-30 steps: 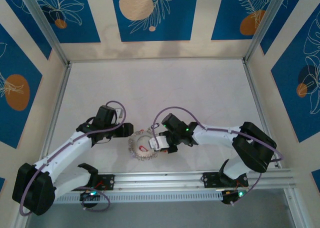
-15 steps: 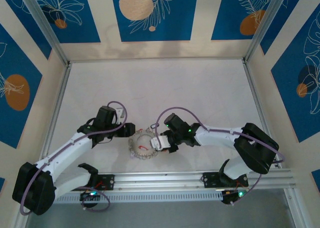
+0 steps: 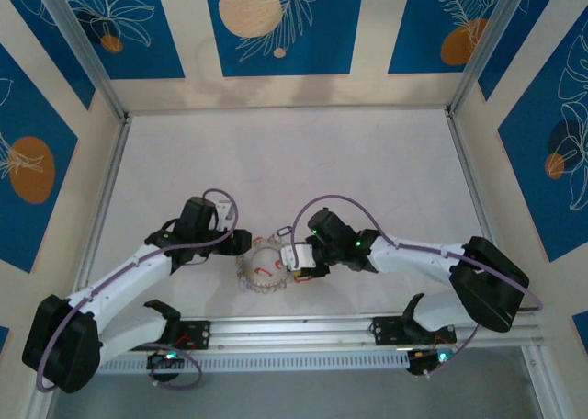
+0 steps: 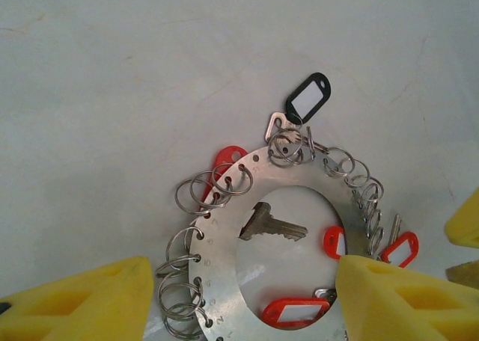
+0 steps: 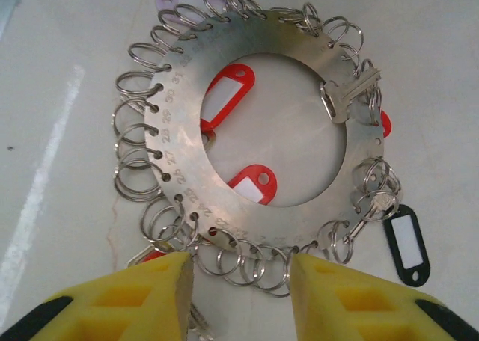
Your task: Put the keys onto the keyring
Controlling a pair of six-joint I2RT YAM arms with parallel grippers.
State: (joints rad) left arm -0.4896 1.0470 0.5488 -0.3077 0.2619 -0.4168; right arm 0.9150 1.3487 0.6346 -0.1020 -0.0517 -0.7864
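Right hand (image 5: 238,270) has parted its fingers at the keyring (image 5: 247,49) rim; left hand (image 4: 243,277) hovers spread wide.

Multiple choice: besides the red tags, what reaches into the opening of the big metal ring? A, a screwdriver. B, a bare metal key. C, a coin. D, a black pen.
B: in the left wrist view a bare metal key lies across the inner edge of the keyring, its blade pointing into the opening near the red tags.
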